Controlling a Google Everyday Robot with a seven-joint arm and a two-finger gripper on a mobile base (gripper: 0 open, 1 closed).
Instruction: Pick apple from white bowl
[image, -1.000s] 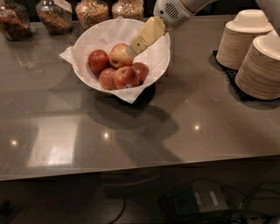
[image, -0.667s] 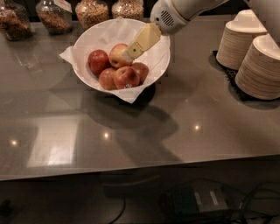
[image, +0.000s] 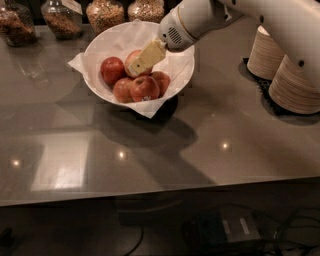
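Observation:
The white bowl (image: 176, 84), lined with crumpled white paper, stands at the back left of the grey counter. Several apples lie in it. The palest one, the apple (image: 131, 56), lies at the back of the pile, with darker red apples (image: 144, 88) in front of and beside it. My gripper (image: 141, 61), pale yellow at the tip of the white arm, reaches down from the upper right into the bowl. It lies over the right side of the pale apple and hides part of it.
Several glass jars (image: 60, 18) of dry food stand along the back edge behind the bowl. Stacks of beige disposable bowls (image: 294, 87) stand on a black mat at the right. The counter's front edge runs across the lower part of the view.
The arm has swung left and lower into the bowl, and the gripper tip now lies over the pale apple. The apples have not moved.

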